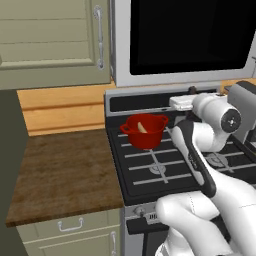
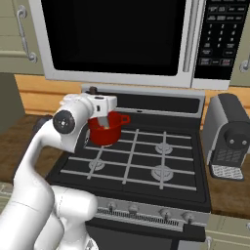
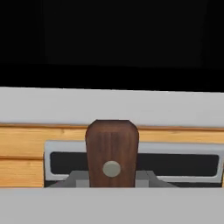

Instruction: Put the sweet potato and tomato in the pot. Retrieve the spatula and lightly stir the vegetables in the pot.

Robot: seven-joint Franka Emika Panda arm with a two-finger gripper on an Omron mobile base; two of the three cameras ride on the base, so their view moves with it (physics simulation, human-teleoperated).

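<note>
Glossy red pot (image 1: pixel 145 134), brown-handled spatula (image 3: pixel 112 151)

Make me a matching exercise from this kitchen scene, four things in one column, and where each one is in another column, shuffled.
Things:
1. pot
2. sweet potato
3. spatula
4. coffee machine

Places:
A. inside the red pot
B. held in the pincer, brown handle end toward the hand camera
C. on the counter to the right of the stove
D. on the stove's back left burner

Pairs: 1-D, 2-A, 3-B, 4-C
</note>
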